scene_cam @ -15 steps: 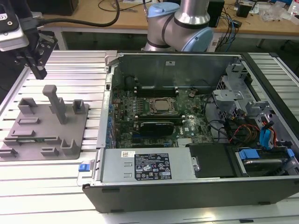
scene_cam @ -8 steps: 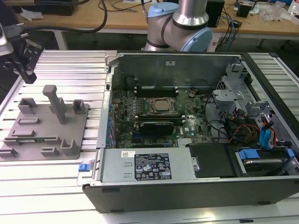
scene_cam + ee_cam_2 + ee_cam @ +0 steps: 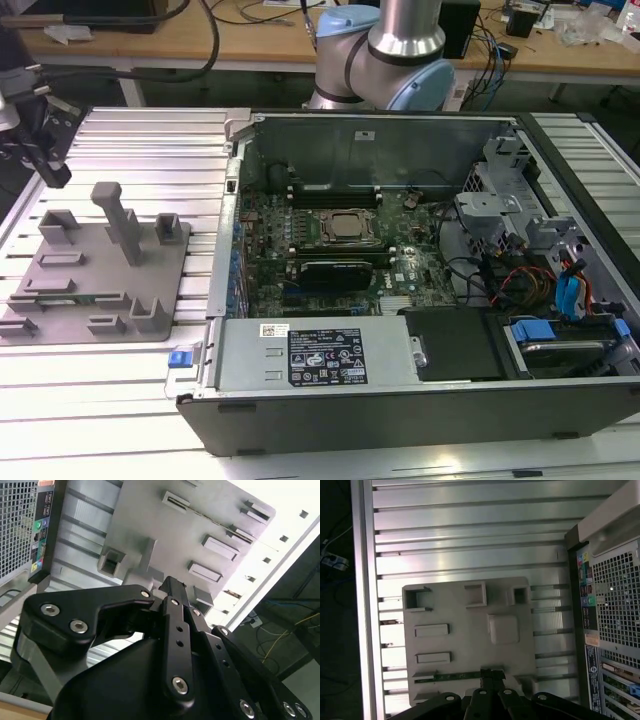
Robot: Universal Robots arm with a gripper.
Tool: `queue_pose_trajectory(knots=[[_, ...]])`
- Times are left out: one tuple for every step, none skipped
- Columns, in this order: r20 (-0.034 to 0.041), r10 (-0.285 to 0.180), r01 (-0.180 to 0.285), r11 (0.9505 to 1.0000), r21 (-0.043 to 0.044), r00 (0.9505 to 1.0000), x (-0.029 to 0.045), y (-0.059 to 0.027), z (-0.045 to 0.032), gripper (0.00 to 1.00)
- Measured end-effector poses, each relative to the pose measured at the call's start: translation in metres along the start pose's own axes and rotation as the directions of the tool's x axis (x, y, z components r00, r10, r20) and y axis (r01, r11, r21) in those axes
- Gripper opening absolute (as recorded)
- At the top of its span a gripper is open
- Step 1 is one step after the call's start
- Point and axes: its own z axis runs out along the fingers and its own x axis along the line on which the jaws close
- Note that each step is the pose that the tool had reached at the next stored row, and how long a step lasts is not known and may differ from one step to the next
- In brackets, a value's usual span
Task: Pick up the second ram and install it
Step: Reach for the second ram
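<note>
The second ram [image 3: 68, 297] is a slim green stick lying on edge in a long slot of the grey fixture plate [image 3: 165, 285], at the exterior view's left. In the first wrist view the ram [image 3: 451, 676] runs along the plate's [image 3: 470, 625] near side, and my gripper's black fingers [image 3: 492, 673] sit over its end. In the exterior view my gripper [image 3: 57, 176] hangs above the plate's far corner, apart from it. Its fingers look pressed together with nothing between them. The second wrist view shows the gripper [image 3: 173, 586] over the plate [image 3: 150, 525].
An open computer case [image 3: 400, 400] fills the exterior view's middle and right, with the processor socket [image 3: 346, 228], black memory slots [image 3: 325, 192] behind it and a black card [image 3: 335, 270]. Posts [image 3: 122, 220] and blocks rise from the fixture plate. The ribbed aluminium table [image 3: 150, 140] surrounds it.
</note>
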Motion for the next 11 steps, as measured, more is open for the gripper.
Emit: queue_pose_trajectory(knots=[[-0.0001,0.000,0.000,1.0000,0.0000,1.0000,0.0011,-0.0001,0.0007,0.08],[-0.0001,0.000,0.000,1.0000,0.0000,1.0000,0.0043,-0.0005,0.0031,0.08],[-0.0001,0.000,0.000,1.0000,0.0000,1.0000,0.0059,-0.0009,0.0042,0.08],[-0.0001,0.000,0.000,1.0000,0.0001,1.0000,0.0068,-0.0011,0.0048,0.08],[-0.0001,0.000,0.000,1.0000,-0.0001,1.0000,0.0080,-0.0015,0.0057,0.08],[-0.0001,0.000,0.000,1.0000,0.0000,1.0000,0.0095,-0.0020,0.0067,0.08],[-0.0002,0.000,0.000,1.0000,0.0001,1.0000,0.0105,-0.0026,0.0075,0.08],[-0.0003,0.000,0.000,1.0000,0.0000,1.0000,0.0128,-0.0041,0.0091,0.08],[-0.0004,0.000,0.000,1.0000,-0.0001,1.0000,0.0150,-0.0053,0.0105,0.08],[-0.0006,0.000,0.000,1.0000,0.0000,1.0000,0.0171,-0.0067,0.0117,0.08],[-0.0006,0.000,0.000,1.0000,0.0000,1.0000,0.0179,-0.0073,0.0120,0.08]])
